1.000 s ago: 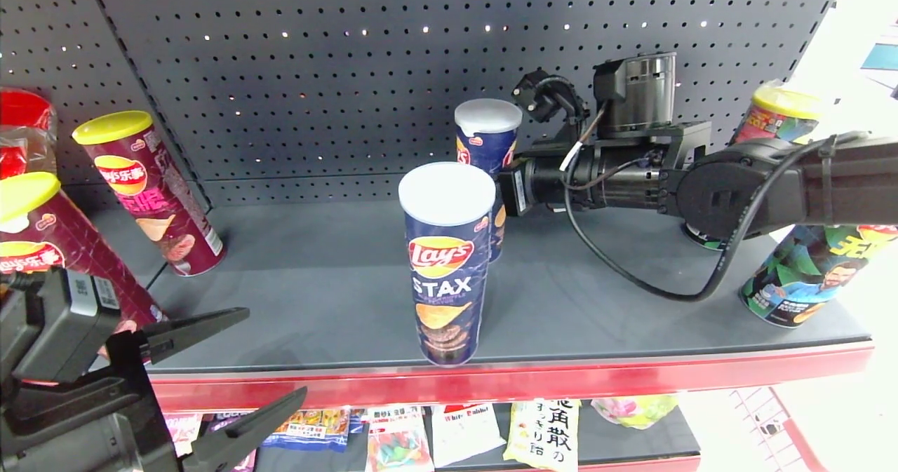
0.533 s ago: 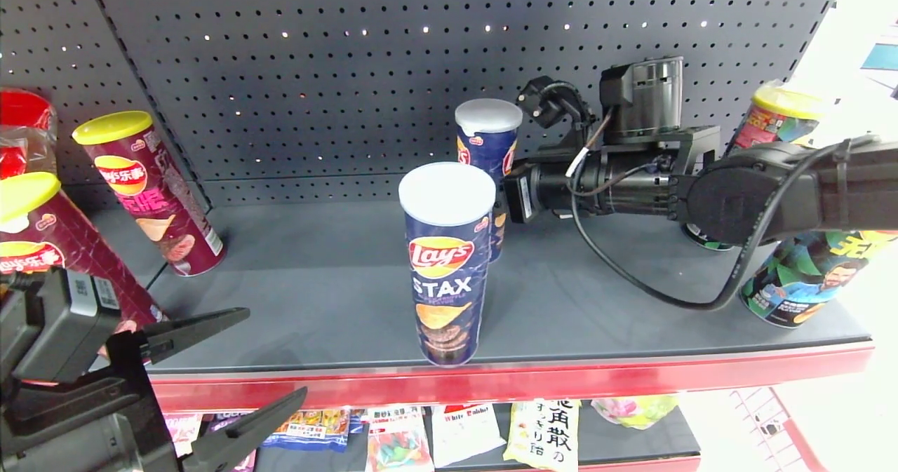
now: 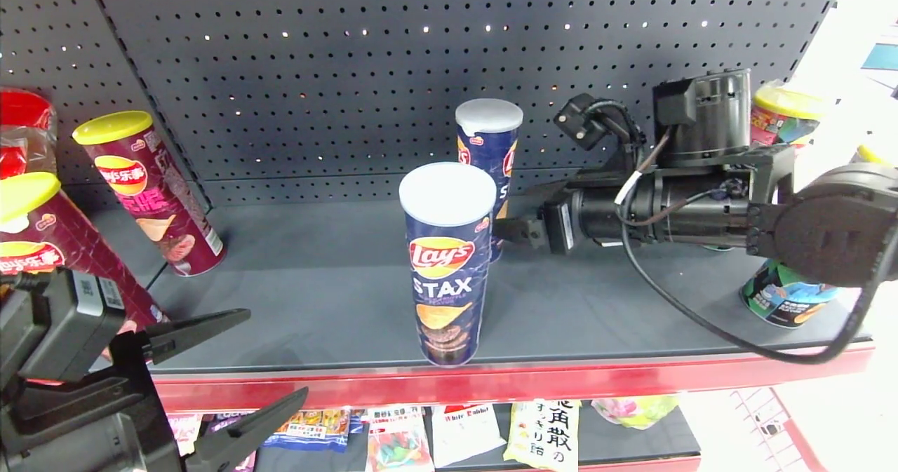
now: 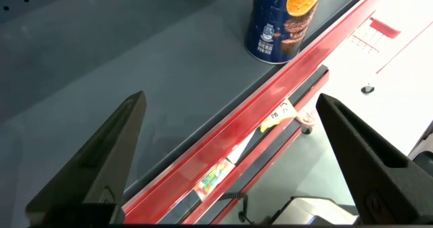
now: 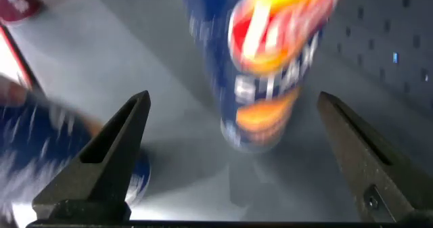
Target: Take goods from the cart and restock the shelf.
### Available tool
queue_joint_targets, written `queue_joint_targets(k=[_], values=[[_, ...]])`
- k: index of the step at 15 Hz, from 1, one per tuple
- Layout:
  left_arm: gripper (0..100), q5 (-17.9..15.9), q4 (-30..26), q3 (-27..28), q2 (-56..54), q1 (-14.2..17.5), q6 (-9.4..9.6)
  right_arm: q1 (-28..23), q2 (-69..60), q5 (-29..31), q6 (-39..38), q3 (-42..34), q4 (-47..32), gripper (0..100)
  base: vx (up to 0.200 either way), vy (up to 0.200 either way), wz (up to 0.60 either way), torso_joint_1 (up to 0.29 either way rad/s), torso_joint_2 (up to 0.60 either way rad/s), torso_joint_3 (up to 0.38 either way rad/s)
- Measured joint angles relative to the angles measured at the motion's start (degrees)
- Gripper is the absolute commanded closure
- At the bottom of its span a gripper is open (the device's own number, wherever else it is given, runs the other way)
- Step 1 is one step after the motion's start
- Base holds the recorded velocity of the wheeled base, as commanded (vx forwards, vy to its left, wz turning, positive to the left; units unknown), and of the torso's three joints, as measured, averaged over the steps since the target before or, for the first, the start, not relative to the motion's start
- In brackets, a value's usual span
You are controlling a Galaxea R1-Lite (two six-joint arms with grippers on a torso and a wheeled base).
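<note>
Rear blue can (image 3: 489, 156) stands upright on the shelf (image 3: 316, 282), behind the front blue can (image 3: 447, 261) and slightly to its right, lid on. In the head view the right gripper (image 3: 515, 230) lies level to the right of the front blue can, fingertips just beside the rear blue can's lower body; contact cannot be confirmed. Its cable (image 3: 701, 318) sags to the shelf well right of the front blue can, near a green can (image 3: 786, 293). The left gripper (image 3: 275, 351) hangs low and left of the front blue can, off the shelf edge, fingers spread, nothing held. The left wrist view confirms this: left gripper (image 4: 230, 98) released and empty, front blue can (image 4: 281, 21) upright near the red shelf lip (image 4: 270, 99). The right wrist view shows the right gripper (image 5: 233, 96) spread wide and holding nothing, the rear blue can (image 5: 270, 72) centred beyond its fingers and the front blue can (image 5: 40, 153) close to one finger. Assessment: placement appears done and the step is clearing the arm. Recommended: keep the fingers spread, draw back along their own line away from the front blue can, avoid sideways swing, and lift the cable clear of the green can
</note>
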State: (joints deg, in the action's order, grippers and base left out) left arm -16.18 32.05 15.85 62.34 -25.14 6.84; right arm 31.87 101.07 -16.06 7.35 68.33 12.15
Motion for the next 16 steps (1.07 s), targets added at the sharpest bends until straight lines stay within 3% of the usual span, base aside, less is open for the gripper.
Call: queue_joint_targets(k=[4,10,16], values=[[0,2.1,0.0,-0.1,-0.3,0.1,-0.06,-0.1,-8.7,1.1,0.0,-9.7,0.0,0,0.000,0.000,0.00,0.000,0.00,0.000],[0,4.6,0.0,-4.5,-3.7,0.0,0.27,0.0,-22.9,1.6,0.0,-24.5,-0.1,0,0.000,0.000,0.00,0.000,0.00,0.000],[0,4.8,-0.1,-5.9,-5.4,0.0,0.22,0.1,-39.0,1.6,0.1,-37.9,-0.5,0,0.000,0.000,0.00,0.000,0.00,0.000]])
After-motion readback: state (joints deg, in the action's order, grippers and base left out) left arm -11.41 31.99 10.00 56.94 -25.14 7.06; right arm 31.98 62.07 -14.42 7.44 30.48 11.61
